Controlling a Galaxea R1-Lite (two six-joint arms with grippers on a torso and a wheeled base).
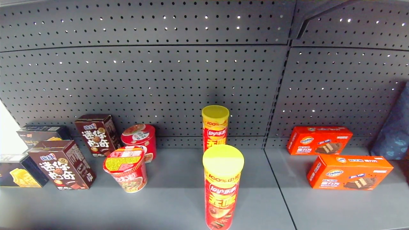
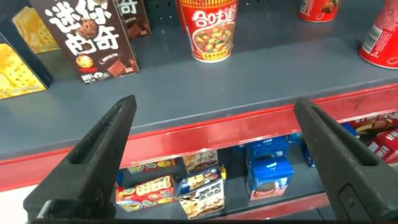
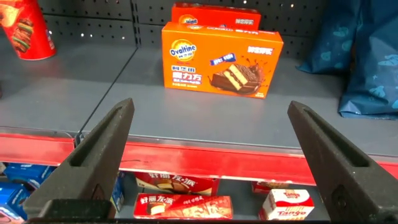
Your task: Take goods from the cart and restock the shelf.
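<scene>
Shelf-stocking robot pauses: the left gripper (image 2: pixel 214 106) and right gripper (image 3: pixel 210 107) hang before the grey metal shelf (image 1: pixel 179 204), fingers spread wide and empty. In the head view, two yellow-lidded crisp tubes (image 1: pixel 221 188) stand at centre, with cup noodles (image 1: pixel 126 169) and brown cookie boxes (image 1: pixel 62 166) lower left and orange cake boxes (image 1: pixel 348 172) lower right. These goods are probably light. The tall, glossy tubes look tippy and best gripped mid-body.

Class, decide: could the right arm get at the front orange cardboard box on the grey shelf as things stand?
Probably yes. The right gripper is open and faces the front orange cardboard box, with only bare grey shelf between them; the blue bag lies off to the side.
</scene>
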